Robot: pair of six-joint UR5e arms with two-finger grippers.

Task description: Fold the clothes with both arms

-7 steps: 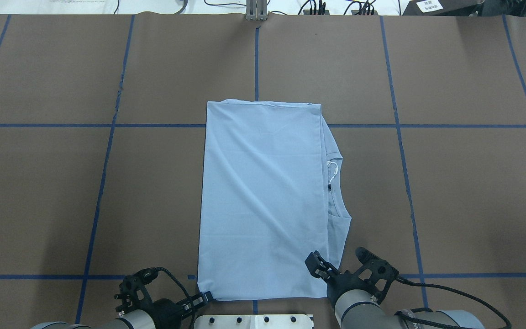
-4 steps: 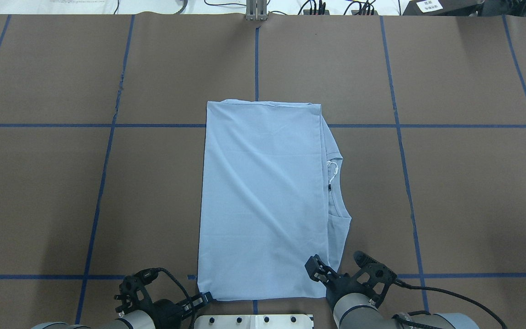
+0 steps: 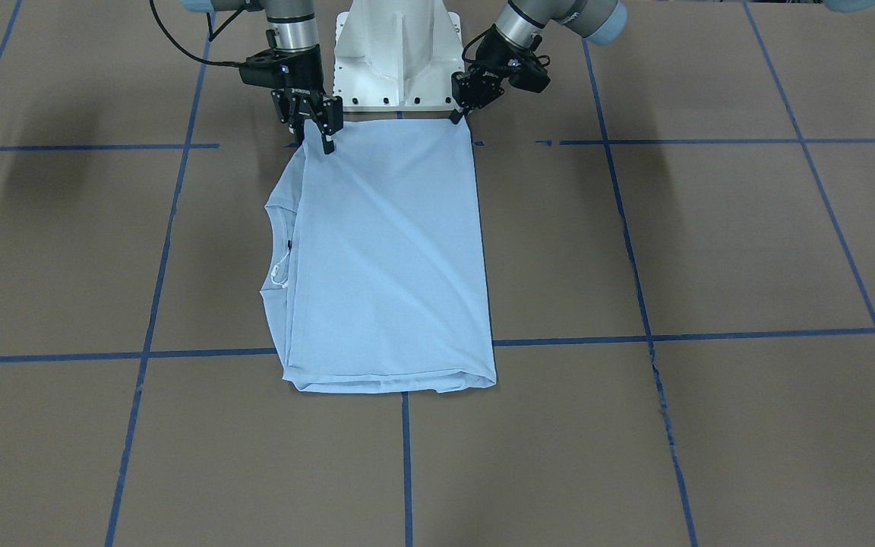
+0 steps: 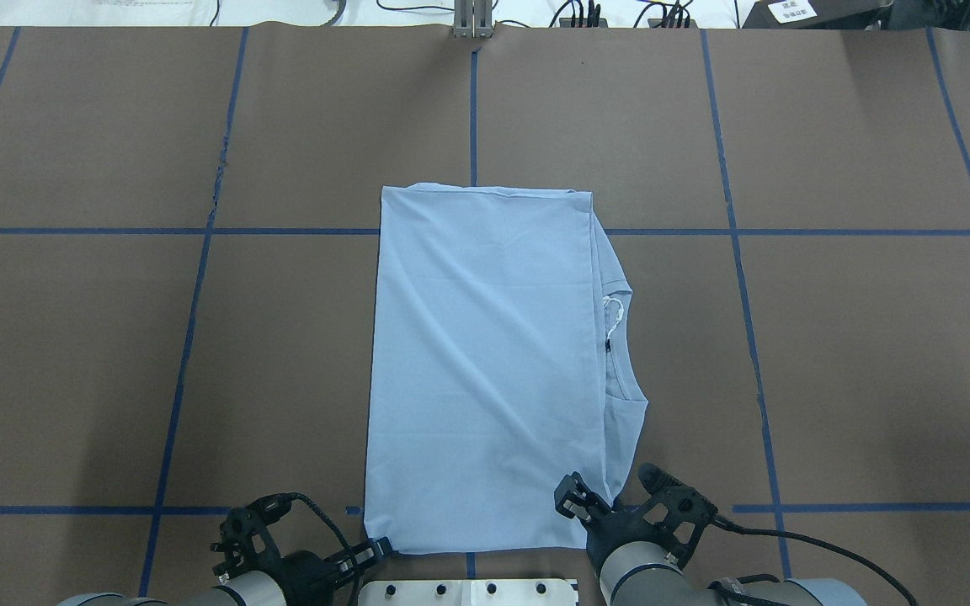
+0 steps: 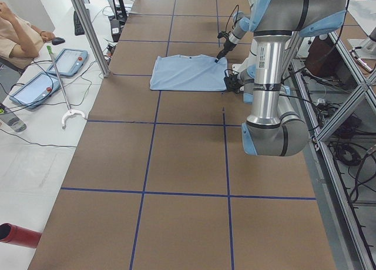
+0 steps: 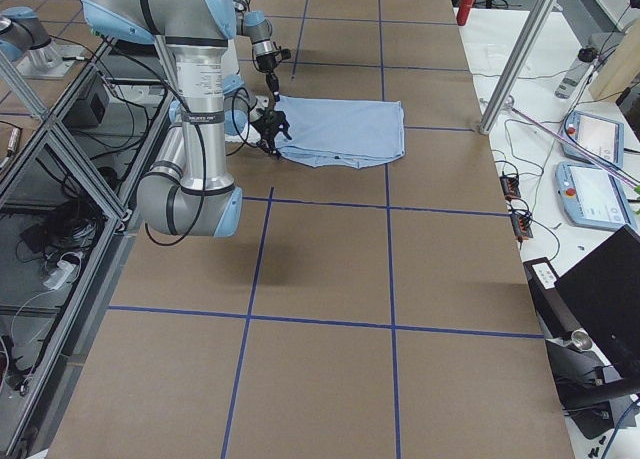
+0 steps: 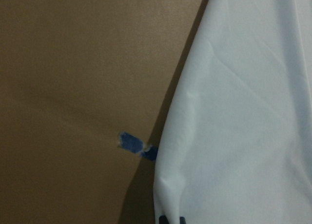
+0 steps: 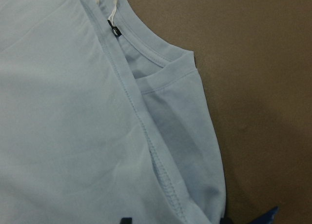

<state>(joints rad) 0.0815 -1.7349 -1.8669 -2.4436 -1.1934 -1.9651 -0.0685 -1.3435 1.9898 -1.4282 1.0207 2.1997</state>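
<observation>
The light blue T-shirt (image 4: pixel 485 362) lies folded into a long rectangle in the middle of the table, also in the front view (image 3: pixel 392 251). Its ribbed collar (image 4: pixel 620 337) and white neck tag (image 4: pixel 614 310) stick out on the robot's right side. The chest print is hidden. My right gripper (image 4: pixel 607 486) is open, its fingers astride the shirt's near right corner; the right wrist view (image 8: pixel 175 220) shows fabric between the tips. My left gripper (image 4: pixel 382 547) sits at the near left corner, tips close together on the shirt's edge (image 7: pixel 170 220).
The white pedestal base (image 3: pixel 396 53) stands just behind the shirt's near edge. Blue tape lines (image 4: pixel 190 337) grid the brown table. A metal post (image 5: pixel 88 29) and tablets (image 5: pixel 35 87) stand off the far side, where a person sits.
My right gripper has moved a little left and toward the robot, closing in on the shirt's near right corner, still open. The left gripper and the shirt have not moved.
</observation>
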